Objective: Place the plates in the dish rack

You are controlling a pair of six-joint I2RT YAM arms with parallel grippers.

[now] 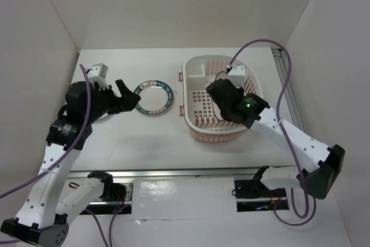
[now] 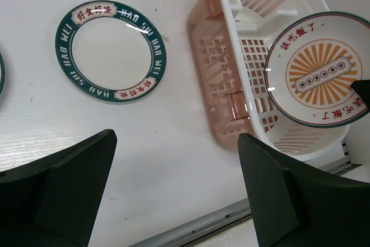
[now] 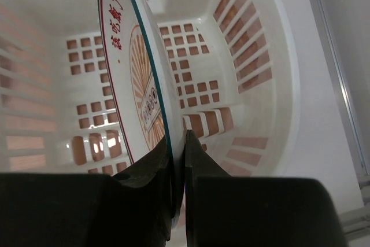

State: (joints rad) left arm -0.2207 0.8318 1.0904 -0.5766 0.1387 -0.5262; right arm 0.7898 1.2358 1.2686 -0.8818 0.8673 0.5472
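As the right pincer [image 3: 180,143] grips a sunburst plate [image 3: 139,85], left pincer [image 2: 176,143] (agape) faces the "HAO SHI WEI" plate [image 2: 111,50].

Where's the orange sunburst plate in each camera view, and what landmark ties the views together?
Top external: not discernible; the right arm over the dish rack hides it.
Left wrist: the sunburst plate is at the right edge, over the rack.
Right wrist: the plate is left of centre, edge-on, pinched in the right jaws.
Shared landmark: the dish rack.
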